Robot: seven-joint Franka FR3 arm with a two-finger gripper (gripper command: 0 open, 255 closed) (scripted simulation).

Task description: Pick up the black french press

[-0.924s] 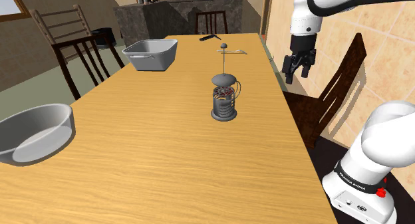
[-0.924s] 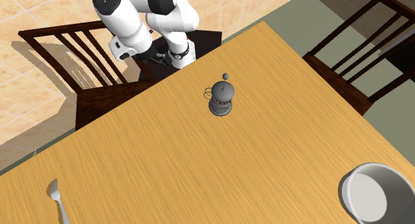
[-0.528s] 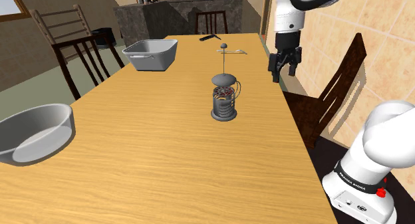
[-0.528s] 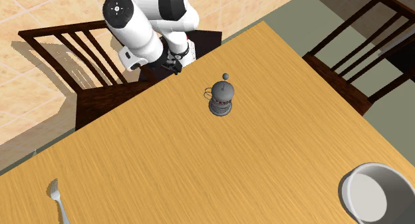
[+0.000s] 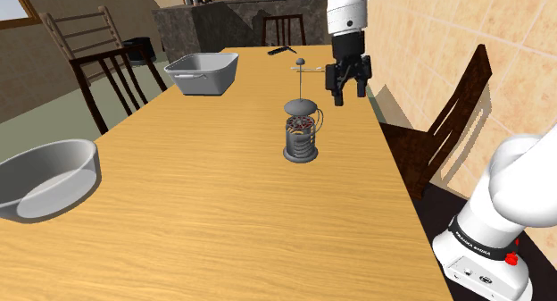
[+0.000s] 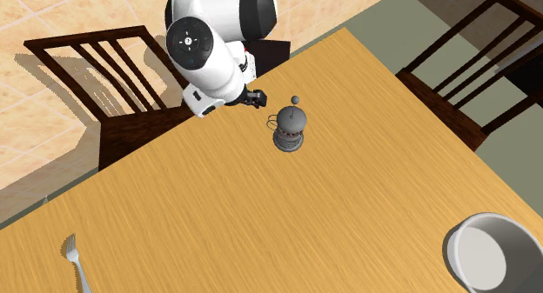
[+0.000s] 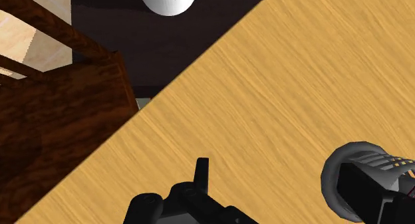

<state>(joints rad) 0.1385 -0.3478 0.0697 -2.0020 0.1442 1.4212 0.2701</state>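
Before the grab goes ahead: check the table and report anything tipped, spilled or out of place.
Nothing stands out. The french press stands upright on the table, plunger raised, with nothing spilled around it. The round bowl and the square pan sit level. The open gripper hangs beside the press, clear of it.

A round grey bowl point(image 5: 54, 165) sits on the wooden table point(image 5: 205, 219) near the shoulder view's left edge, with a grey rectangular tub point(image 5: 203, 73) farther along. A small dark item point(image 5: 282, 50), possibly a utensil, lies at the far end. Dark wooden chairs point(image 6: 139, 133) stand alongside.
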